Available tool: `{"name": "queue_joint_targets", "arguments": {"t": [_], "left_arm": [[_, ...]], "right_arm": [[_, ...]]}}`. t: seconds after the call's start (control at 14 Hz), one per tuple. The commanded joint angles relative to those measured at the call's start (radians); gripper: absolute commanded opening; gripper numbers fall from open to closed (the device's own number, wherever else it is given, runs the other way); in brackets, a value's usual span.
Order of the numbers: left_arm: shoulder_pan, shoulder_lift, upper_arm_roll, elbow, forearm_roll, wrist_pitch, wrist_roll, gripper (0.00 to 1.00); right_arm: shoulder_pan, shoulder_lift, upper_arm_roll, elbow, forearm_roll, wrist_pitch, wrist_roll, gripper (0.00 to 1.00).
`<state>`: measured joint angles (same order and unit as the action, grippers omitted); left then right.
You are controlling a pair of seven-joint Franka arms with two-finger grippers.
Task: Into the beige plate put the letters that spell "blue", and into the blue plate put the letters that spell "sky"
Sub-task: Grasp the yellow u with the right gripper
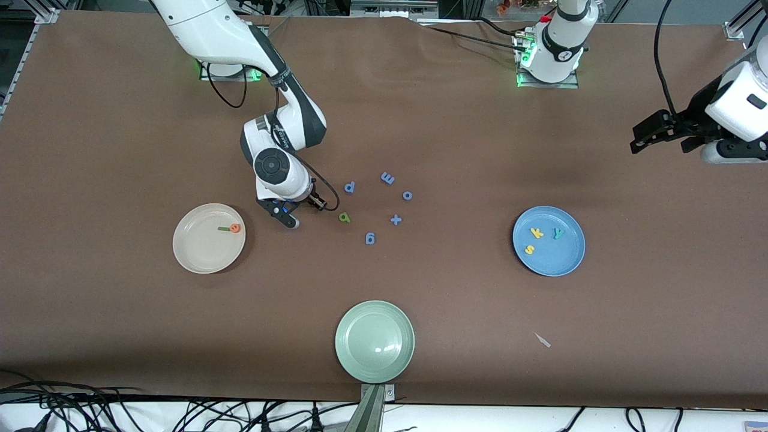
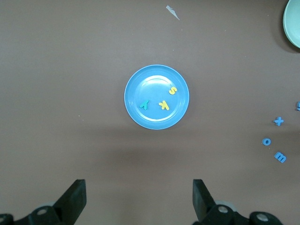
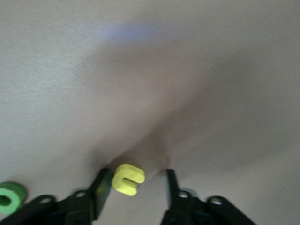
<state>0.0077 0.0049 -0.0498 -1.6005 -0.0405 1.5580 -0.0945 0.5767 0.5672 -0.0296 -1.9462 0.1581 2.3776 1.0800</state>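
My right gripper (image 1: 305,214) is down at the table between the beige plate (image 1: 198,255) and the green b (image 1: 344,217). Its jaws stand open around the yellow u (image 3: 127,179): one finger touches the u, the other stands apart. My right gripper (image 3: 137,178) hides the u in the front view. The orange e (image 1: 235,228) and thin green l (image 1: 225,228) lie in the beige plate. The blue plate (image 1: 558,267) holds the yellow s (image 1: 530,249), yellow k (image 1: 536,232) and teal y (image 1: 558,233). My left gripper (image 1: 645,141) waits open and empty, high over the left arm's end of the table.
Several periwinkle letters (image 1: 387,177) and a plus sign (image 1: 396,219) lie scattered around the green b. A pale green plate (image 1: 375,341) sits near the front edge. A small white scrap (image 1: 542,339) lies nearer the front camera than the blue plate.
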Motion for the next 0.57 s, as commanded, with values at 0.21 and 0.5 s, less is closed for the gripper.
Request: {"name": "queue_joint_targets", "arguments": {"t": [0.21, 0.5], "left_arm": [[0.002, 0.018, -0.007, 0.027, 0.050, 0.022, 0.058, 1.00], [-0.005, -0.005, -0.007, -0.004, 0.067, 0.034, 0.059, 1.00]], "right_arm": [[0.011, 0.005, -0.003, -0.019, 0.017, 0.026, 0.006, 0.49], [0.014, 0.005, -0.003, -0.019, 0.011, 0.031, 0.001, 0.37]]}}
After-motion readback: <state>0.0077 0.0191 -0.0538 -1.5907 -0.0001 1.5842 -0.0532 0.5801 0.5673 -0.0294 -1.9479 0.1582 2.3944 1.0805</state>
